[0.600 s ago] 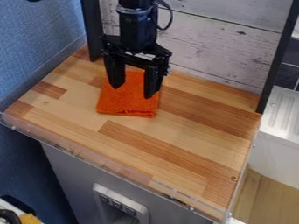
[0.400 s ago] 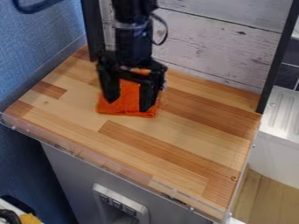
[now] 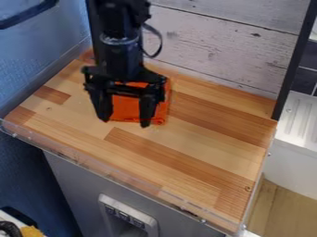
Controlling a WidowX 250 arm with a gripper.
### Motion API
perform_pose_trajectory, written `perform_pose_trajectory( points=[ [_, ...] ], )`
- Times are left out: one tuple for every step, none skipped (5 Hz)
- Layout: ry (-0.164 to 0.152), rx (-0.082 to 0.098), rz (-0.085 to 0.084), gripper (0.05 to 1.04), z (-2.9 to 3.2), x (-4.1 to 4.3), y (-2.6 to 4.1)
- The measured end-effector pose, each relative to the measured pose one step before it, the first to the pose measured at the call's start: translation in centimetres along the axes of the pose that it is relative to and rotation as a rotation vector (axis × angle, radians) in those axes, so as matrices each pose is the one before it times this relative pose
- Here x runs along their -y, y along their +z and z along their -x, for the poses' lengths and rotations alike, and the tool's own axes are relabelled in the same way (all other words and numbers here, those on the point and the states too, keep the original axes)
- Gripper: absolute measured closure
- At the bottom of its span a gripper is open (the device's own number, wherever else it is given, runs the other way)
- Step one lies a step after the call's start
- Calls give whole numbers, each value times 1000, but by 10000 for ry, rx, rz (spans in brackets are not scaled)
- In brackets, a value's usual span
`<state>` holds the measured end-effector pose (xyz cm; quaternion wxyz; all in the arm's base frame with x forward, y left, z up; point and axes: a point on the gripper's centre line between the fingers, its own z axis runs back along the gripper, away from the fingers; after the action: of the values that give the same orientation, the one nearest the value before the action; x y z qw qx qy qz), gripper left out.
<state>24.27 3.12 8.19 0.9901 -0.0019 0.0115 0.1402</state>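
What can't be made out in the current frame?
Camera view: upper part of the orange cloth, hidden behind the gripper.
Camera view: whether the fingertips touch the cloth or hover above it; the slanted angle doesn't settle it.
Camera view: what the yellow item at lower left is; cut off by the bottom edge.

The arm is black, with a grey ring, a looping dark cable and a two-fingered end effector (image 3: pixel 125 121).

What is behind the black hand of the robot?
Behind the hand lies an orange cloth on the wooden surface. It shows between the open fingers; what the fingers cover cannot be seen.
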Motion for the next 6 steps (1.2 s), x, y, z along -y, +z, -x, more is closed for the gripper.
perform_pose_trajectory(
  points=[
    [1136, 342, 15, 85, 162, -488, -415],
    [1048, 136, -31, 86, -158, -678, -186],
    [874, 81, -4, 89, -213, -562, 181],
    [688, -63, -91, 87, -86, -615, -4],
    [508, -18, -73, 89, -311, -326, 355],
    [425, -49, -47, 84, -314, -420, 321]
  ],
)
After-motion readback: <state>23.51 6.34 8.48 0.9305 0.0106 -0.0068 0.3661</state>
